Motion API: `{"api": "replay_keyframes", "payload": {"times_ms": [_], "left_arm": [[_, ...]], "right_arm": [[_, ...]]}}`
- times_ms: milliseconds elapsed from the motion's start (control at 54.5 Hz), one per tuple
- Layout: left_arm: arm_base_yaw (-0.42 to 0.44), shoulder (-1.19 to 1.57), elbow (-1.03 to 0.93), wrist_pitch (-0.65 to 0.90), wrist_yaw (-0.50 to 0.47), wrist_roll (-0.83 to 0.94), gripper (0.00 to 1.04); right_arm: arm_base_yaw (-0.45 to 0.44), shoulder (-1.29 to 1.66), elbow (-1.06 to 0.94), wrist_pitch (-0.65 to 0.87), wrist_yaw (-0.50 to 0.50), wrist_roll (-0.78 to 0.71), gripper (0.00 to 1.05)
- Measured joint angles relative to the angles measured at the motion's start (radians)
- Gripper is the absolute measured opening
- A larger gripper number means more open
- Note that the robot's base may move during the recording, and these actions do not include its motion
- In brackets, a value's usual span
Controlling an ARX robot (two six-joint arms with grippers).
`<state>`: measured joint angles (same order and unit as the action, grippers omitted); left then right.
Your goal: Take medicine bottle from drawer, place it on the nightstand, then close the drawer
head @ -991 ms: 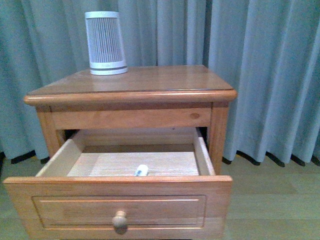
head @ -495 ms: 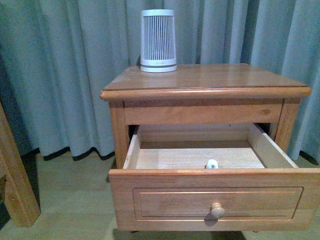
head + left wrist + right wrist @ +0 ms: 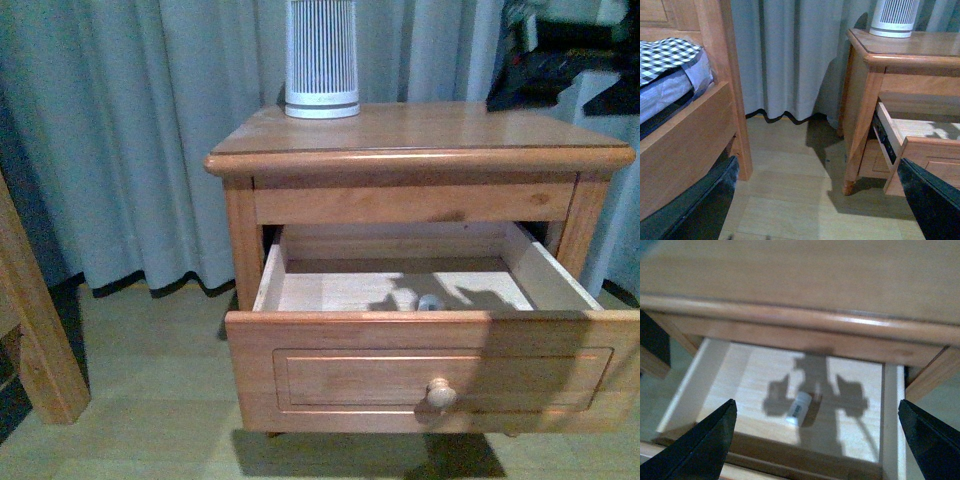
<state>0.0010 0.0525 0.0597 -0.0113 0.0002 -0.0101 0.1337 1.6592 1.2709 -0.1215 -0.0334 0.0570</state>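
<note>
The nightstand (image 3: pixel 420 130) stands in the centre-right of the front view. Its lower drawer (image 3: pixel 350 375), with a round knob (image 3: pixel 441 393), is pulled out. The medicine bottle (image 3: pixel 430 302) lies on its side on the drawer floor near the front wall. It also shows in the right wrist view (image 3: pixel 800 408), in the arm's shadow. My right gripper (image 3: pixel 817 445) is open and empty, high above the open drawer and apart from the bottle. My right arm (image 3: pixel 560 65) shows at the top right over the nightstand's top. My left gripper (image 3: pixel 822 210) is open and empty, low over the floor, left of the nightstand (image 3: pixel 865 100).
A tall white ribbed cylinder device (image 3: pixel 321 60) stands at the back left of the nightstand top. A wooden post (image 3: pixel 30 330) stands at the left; it belongs to a bed (image 3: pixel 685 115) with checked bedding. Grey curtains (image 3: pixel 150 130) hang behind. Bare wood floor (image 3: pixel 790 190) lies between bed and nightstand.
The view has swung, so the nightstand moved right in the picture, then slightly higher. My right arm has come in at the top right and casts a shadow into the drawer.
</note>
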Motion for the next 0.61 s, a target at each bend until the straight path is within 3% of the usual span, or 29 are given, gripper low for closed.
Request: {"api": "replay_keyframes", "payload": {"times_ms": [275, 606], "left_arm": [[0.000, 0.000, 0.000, 0.000, 0.000, 0.000, 0.98], [0.000, 0.000, 0.000, 0.000, 0.000, 0.000, 0.98]], "right_arm": [[0.048, 0.438, 0.277, -0.127, 0.105, 0.031, 0.98], [0.084, 0.696, 0.522, -0.217, 0.119, 0.060, 0.98]]}}
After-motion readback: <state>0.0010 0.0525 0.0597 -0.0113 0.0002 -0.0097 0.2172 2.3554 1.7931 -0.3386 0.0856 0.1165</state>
